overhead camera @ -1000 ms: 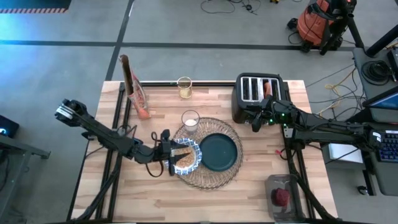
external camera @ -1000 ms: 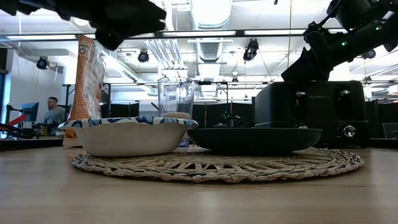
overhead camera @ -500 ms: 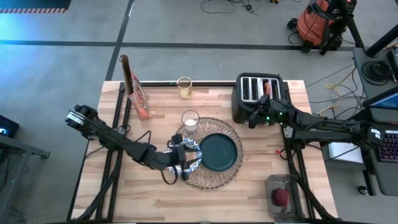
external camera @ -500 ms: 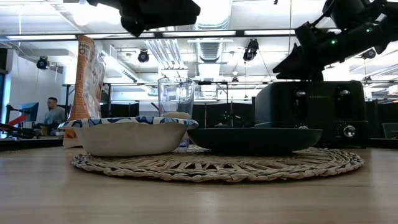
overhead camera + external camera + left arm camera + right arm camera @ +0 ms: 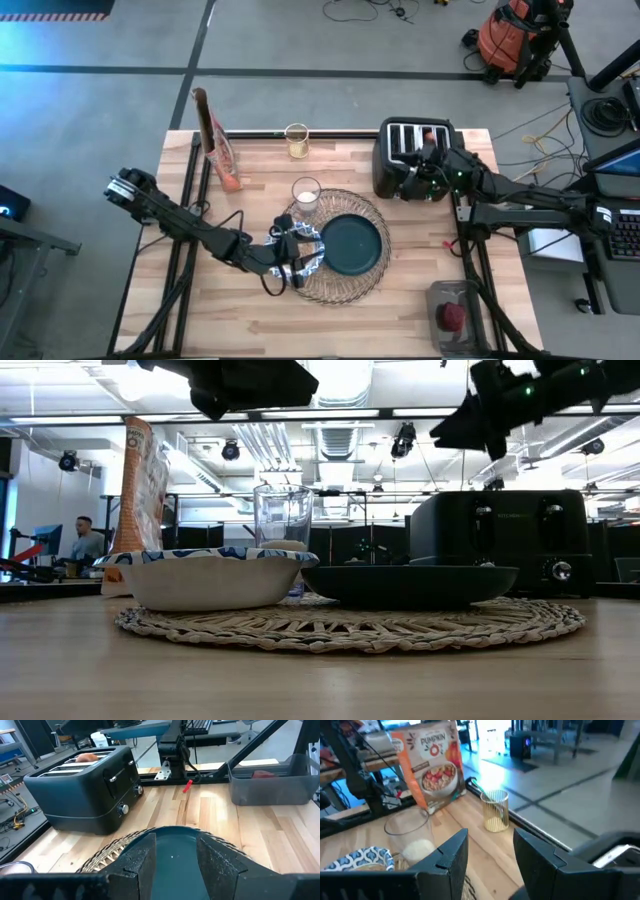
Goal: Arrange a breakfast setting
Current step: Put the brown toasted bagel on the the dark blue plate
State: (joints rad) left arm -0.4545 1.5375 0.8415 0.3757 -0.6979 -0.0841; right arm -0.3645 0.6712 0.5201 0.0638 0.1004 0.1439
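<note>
On table: placemat [image 5: 338, 250] holds plate [image 5: 351, 244], bowl [image 5: 300, 250], glass [image 5: 306, 194]
Bag text: cereal bag [image 5: 432, 767] reads "PUMPKIN"
Left gripper [image 5: 292, 256]: above bowl, fingers apart, empty
Right gripper [image 5: 420, 172]: over toaster [image 5: 405, 155], fingers apart, empty
Left wrist and high: bagel [image 5: 86, 756] in toaster slot
High and left wrist: red fruit [image 5: 452, 315] in bin [image 5: 459, 294]

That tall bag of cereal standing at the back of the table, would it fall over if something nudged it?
Probably, yes. The cereal bag stands tall and thin on a narrow base, leaning a little in the right wrist view, so a sideways push would likely topple it. It looks like a soft pouch, so it may crumple when squeezed. It seems light for its height, though how full it is can't be told.
</note>
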